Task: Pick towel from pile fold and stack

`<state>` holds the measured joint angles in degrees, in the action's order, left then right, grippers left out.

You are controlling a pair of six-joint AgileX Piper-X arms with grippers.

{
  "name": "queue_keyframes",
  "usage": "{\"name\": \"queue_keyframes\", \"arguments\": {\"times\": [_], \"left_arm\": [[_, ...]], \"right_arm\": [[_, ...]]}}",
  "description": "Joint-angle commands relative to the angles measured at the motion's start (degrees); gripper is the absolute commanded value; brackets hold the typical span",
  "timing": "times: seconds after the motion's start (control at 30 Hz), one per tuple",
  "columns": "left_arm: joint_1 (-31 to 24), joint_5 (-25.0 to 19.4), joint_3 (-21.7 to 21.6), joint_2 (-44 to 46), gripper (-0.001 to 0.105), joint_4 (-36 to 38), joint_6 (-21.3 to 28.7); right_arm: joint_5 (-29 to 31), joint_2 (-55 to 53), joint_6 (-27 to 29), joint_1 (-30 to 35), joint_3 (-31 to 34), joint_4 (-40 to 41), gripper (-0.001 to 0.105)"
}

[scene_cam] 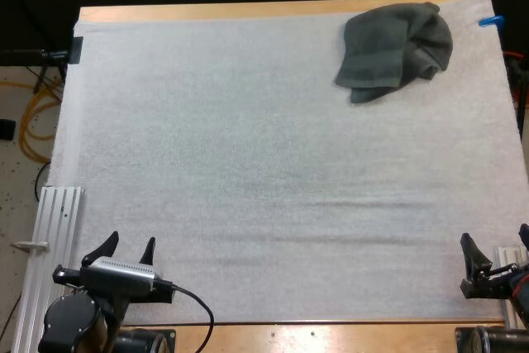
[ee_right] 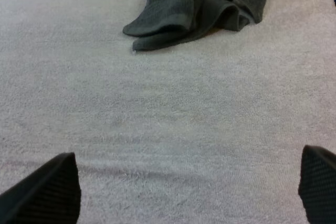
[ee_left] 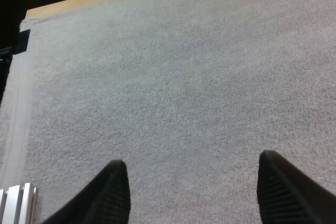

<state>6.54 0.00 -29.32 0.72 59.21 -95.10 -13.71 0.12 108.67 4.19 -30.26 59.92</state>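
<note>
left tool (scene_cam: 131, 240) spread, empty | right tool (scene_cam: 495, 234) spread, empty | towel (scene_cam: 397, 49) well apart

1 crumpled dark grey-green towel (scene_cam: 397, 51) lies on the white mat (scene_cam: 248, 163) near its far right corner, well apart from both arms. The left gripper (scene_cam: 131, 241) sits at the mat's near left corner, its 2 fingers apart. The right gripper (scene_cam: 494, 236) is at the near right edge, fingers also spread, holding nothing.
</note>
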Motion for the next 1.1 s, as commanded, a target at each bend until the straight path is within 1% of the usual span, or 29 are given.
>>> {"name": "queue_keyframes", "arguments": {"times": [0.0, 0.17, 0.23, 0.3, 0.47, 0.53, 0.63, 0.7, 0.73, 0.87, 0.93, 0.97, 1.0, 1.07], "left_arm": [[-0.09, 0.0, -0.2, 7.85, 0.052, -0.83, 0.05], [-0.09, 0.29, -0.2, 7.85, 0.052, -0.87, 0.05], [-0.09, 0.97, -0.2, 7.85, 0.054, -0.88, 0.22], [-0.09, 1.74, -0.2, 7.85, 0.059, -1.34, 0.53], [-0.09, 2.0, -0.2, 7.67, 0.059, -2.15, 0.63], [-0.09, 2.0, -0.45, 6.86, 0.059, -3.29, 1.07], [-0.09, 2.55, -1.43, 3.84, 0.059, -6.23, 2.44], [-0.09, 3.84, -3.3, 0.0, 0.059, -8.27, 4.38], [-0.09, 4.3, -4.08, -1.18, 0.059, -8.54, 4.67], [-0.09, 7.13, -9.34, -12.02, 0.059, -8.98, 5.05], [-0.09, 9.73, -12.24, -17.7, 0.059, -8.98, 5.04], [-0.09, 11.77, -13.95, -20.59, 0.059, -8.98, 5.04], [-0.09, 14.04, -15.78, -24.05, 0.059, -8.98, 5.04], [-0.09, 16.31, -18.44, -28.54, 0.059, -8.98, 5.04]], "right_arm": [[-0.23, 0.02, 0.38, 0.17, -0.25, -0.1, 0.082], [0.22, 0.02, 0.38, 0.17, -0.25, -0.6, 0.082], [0.22, 0.02, 0.38, 0.17, -0.25, -0.59, 0.082], [0.22, 0.02, 0.38, 0.17, -0.25, -0.59, 0.082], [0.42, 0.02, 0.38, 0.17, -0.25, -2.37, 0.082], [1.37, 0.02, -0.23, 0.17, -0.25, -3.77, 0.082], [3.12, 1.3, -3.65, 0.17, -0.52, -5.19, 0.082], [2.91, 3.94, -5.13, 0.17, -1.26, -5.35, 0.082], [2.69, 4.75, -5.18, 0.17, -1.57, -5.34, 0.082], [2.03, 12.22, -5.15, 0.17, -5.31, -6.98, 0.082], [1.82, 16.18, -5.15, 0.17, -7.89, -8.42, 0.082], [1.42, 18.79, -5.15, 0.17, -9.52, -9.26, 0.082], [0.56, 21.8, -5.15, 0.17, -11.35, -10.29, 0.082], [-1.56, 26.54, -4.81, 0.17, -13.71, -12.11, 0.082]]}}
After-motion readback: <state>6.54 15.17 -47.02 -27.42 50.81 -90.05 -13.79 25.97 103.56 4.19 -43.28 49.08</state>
